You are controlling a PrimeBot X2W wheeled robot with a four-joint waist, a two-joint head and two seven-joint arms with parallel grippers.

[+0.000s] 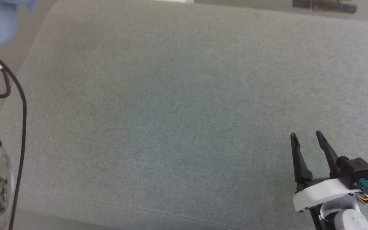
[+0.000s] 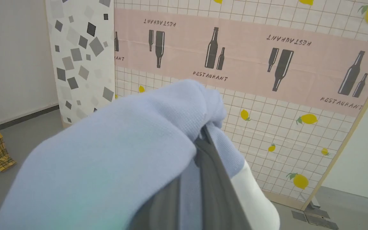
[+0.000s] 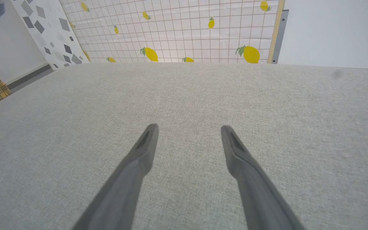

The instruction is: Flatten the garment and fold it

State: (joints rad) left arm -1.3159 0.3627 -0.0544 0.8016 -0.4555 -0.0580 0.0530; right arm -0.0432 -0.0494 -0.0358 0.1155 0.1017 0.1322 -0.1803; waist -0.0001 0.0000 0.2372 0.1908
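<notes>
Left gripper point(image 2: 204, 134) pinching garment point(image 2: 117, 153), draped over it

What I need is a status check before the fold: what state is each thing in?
Light blue soft knit garment: bunched up, gripped, not yet flattened.
Left gripper: jaws shut on the garment.
Right gripper: jaws open, holding nothing.
Grey woven fabric surface: flat and smooth.
</notes>
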